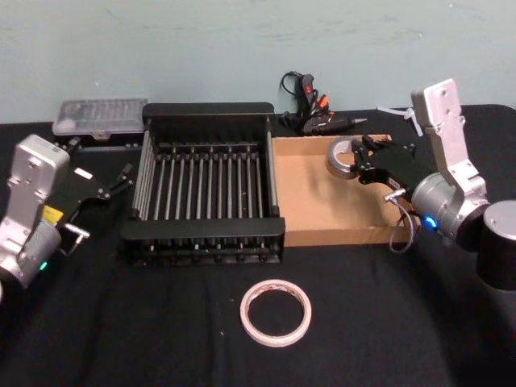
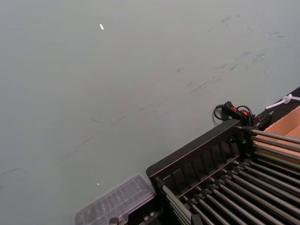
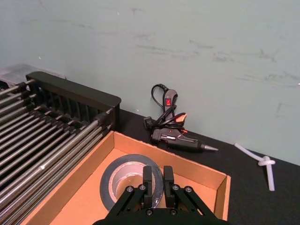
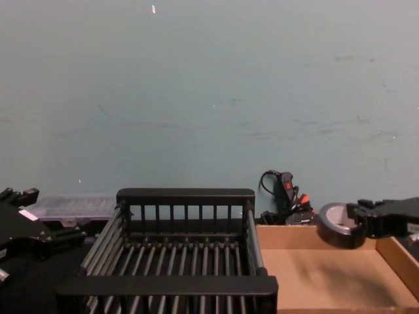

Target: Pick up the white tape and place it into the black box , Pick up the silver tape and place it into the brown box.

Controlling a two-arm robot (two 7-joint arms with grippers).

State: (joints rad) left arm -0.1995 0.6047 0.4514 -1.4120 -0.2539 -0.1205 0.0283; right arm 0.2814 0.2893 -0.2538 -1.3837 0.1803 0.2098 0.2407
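The white tape (image 1: pixel 275 312) lies flat on the black table in front of the black box (image 1: pixel 205 228). My right gripper (image 1: pixel 357 164) is shut on the near wall of the silver tape (image 1: pixel 340 157), holding it tilted a little above the brown box (image 1: pixel 322 235), near its far wall. The right wrist view has the silver tape (image 3: pixel 123 176) over the tan floor, under the fingers (image 3: pixel 147 180). In the chest view the silver tape (image 4: pixel 334 226) hangs above the tray's back edge. My left gripper (image 1: pixel 122 179) rests open at the left of the black box.
A glue gun (image 1: pixel 310 109) with its cord lies behind the boxes by the wall. A clear plastic case (image 1: pixel 101 117) sits at the back left. A small white object (image 1: pixel 401 115) lies at the back right.
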